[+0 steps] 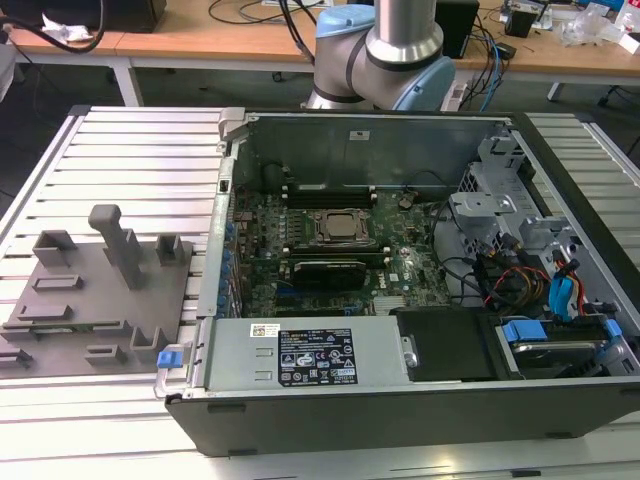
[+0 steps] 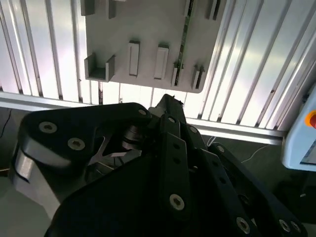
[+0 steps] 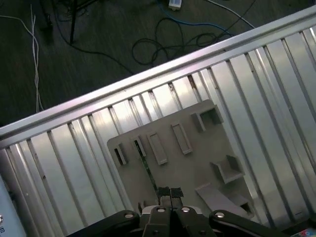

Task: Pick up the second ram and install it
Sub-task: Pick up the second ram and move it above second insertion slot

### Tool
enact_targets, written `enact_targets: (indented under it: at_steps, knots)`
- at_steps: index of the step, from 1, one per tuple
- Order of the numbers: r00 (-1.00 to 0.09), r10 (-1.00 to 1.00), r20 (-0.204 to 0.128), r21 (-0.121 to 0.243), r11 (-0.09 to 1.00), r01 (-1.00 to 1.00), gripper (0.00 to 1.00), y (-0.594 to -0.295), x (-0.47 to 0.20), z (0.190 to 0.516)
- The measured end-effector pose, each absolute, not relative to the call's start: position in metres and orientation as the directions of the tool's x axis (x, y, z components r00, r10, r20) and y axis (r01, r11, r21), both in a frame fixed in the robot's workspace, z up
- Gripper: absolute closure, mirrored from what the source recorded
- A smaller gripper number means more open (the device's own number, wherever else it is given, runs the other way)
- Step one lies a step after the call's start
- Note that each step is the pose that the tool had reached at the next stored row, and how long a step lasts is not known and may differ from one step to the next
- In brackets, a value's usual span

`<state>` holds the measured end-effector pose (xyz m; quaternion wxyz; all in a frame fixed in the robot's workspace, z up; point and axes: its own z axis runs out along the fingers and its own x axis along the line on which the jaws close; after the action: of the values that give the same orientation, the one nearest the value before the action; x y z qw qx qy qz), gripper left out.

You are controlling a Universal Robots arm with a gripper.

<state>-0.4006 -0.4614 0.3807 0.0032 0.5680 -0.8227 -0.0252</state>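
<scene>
- The gripper (image 3: 170,191) appears in both wrist views (image 2: 170,103) as a black linkage body. Its fingertips (image 3: 163,192) are pressed together with no gap visible and hold nothing.
- The gripper hangs above the grey fixture plate (image 3: 197,158), apart from it. In the first wrist view the fingertips line up with one end of the strip described next.
- The second ram (image 3: 146,168) is a thin green strip standing on edge in the fixture plate, seated between small slotted blocks. In the second wrist view it shows as a narrow green line (image 2: 183,34) running across the plate (image 2: 143,24).
- The fixture plate carries further grey blocks: an open U-shaped bracket, flat rectangular slots and a tall peg. In the exterior view the plate (image 1: 100,300) lies at the exterior view's left, just beside the computer case (image 1: 400,420).
- The plate rests on a slatted aluminium table (image 3: 74,163), which also bears the case (image 1: 249,278).
- The case lies open on its side, exposing the green motherboard (image 1: 400,260) with the processor socket (image 1: 340,225) near its middle. A grey power supply (image 1: 300,355) sits along the near wall.
- The arm's base (image 1: 385,50) rises behind the case.
- Loose cables (image 3: 163,39) lie on the dark floor beyond the table's edge.
</scene>
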Motion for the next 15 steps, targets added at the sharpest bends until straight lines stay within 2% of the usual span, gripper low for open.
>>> enact_targets:
  at_steps: [15]
  knots:
    - [-0.125,-0.992,-0.023,0.045,0.124,-0.991,0.89,-0.4614,-0.4006,0.3807]
